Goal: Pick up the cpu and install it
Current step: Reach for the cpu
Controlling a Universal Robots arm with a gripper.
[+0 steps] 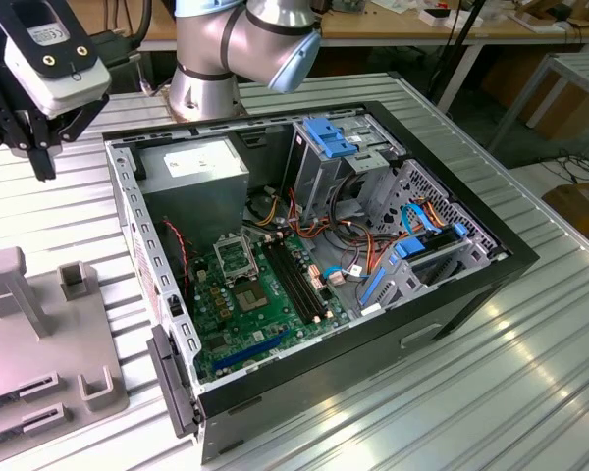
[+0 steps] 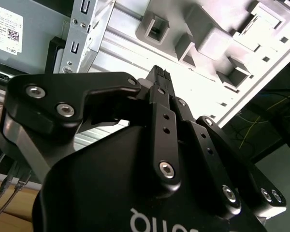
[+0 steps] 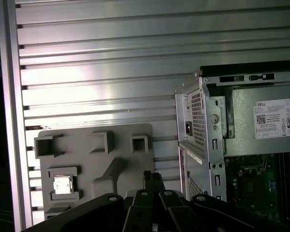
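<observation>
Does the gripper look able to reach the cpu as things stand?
Probably yes. The cpu lies uncovered in an open pocket of the grey holder, and the gripper hangs above that holder, outside the computer case.

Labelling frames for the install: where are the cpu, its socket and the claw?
cpu (image 3: pixel 63 184): first wrist view, centre of its silver top.
socket (image 1: pixel 238 257): exterior view, middle of the square socket.
claw (image 1: pixel 45 167): exterior view, between its fingertips.

Silver arm, blue cap, black gripper
</observation>
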